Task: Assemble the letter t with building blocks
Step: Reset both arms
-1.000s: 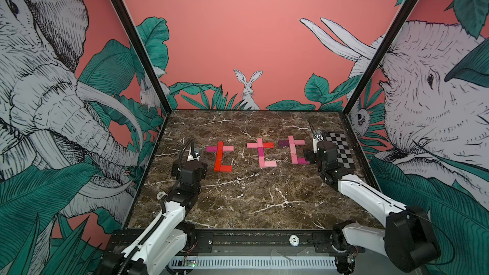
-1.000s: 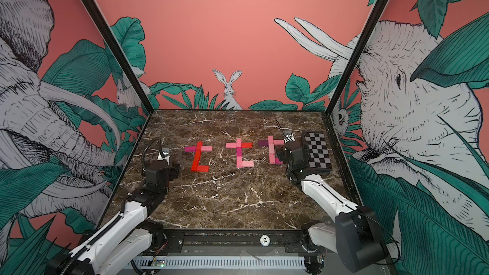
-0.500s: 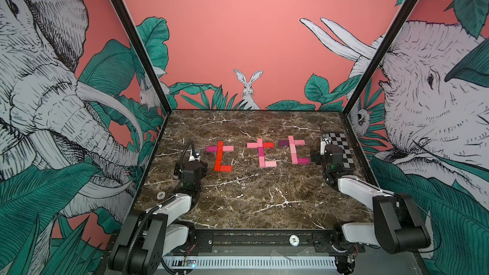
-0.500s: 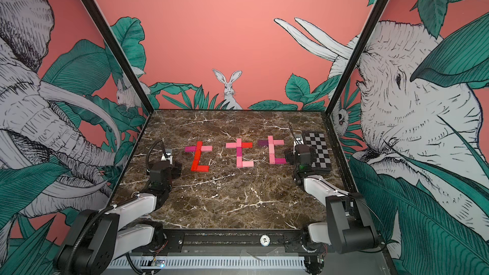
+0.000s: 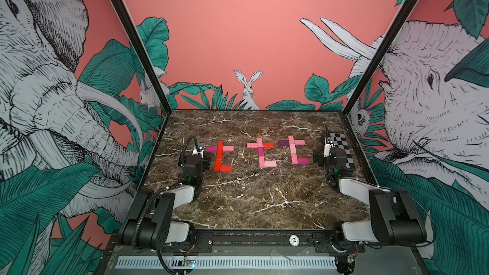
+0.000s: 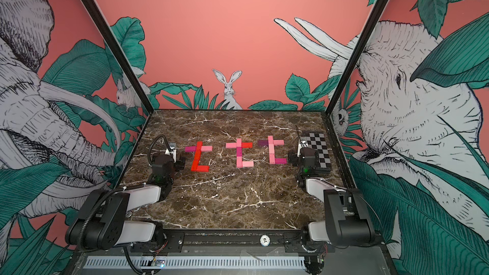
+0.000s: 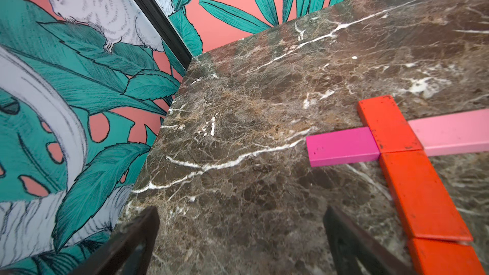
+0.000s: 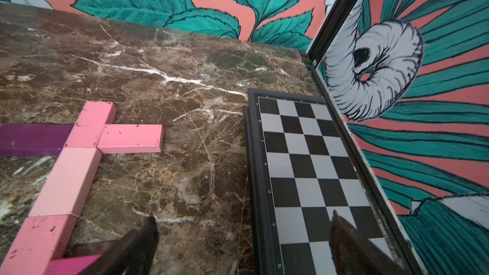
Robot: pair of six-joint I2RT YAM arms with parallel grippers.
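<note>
Between the fingers of the left gripper (image 7: 240,223) only bare table (image 7: 238,128) is seen: jaws spread wide, nothing held, nothing touched. Just to its right the red letter (image 5: 221,157) is laid flat, its stem running away from the robot. The magenta block (image 7: 342,146) of its crossbar points back toward the gripper (near, but apart from it).

Right gripper (image 8: 242,223): jaws likewise wide apart and empty. One finger (image 8: 132,244) is set over the table just beside the foot of the pink letter (image 5: 293,152), whose stem (image 8: 66,181) also runs away from the robot. Contact with that foot cannot be told. The other finger is hung over the checkered board (image 8: 304,154), which lies along the right wall.

Middle letter (image 5: 262,154): well apart from both grippers, roughly between them.

Building blocks (image 6: 271,149): all those in view are taken up in the three letters, set in a row across the table. In both top views no loose block is seen.

Judgement: the task is taken as done, or nearly so. Were a block to be nudged, the red letter would fall to the left arm and the pink letter to the right arm, each lying inward of its gripper. An inward sideways sweep is to be avoided, the feet of the letters being the nearest parts.
</note>
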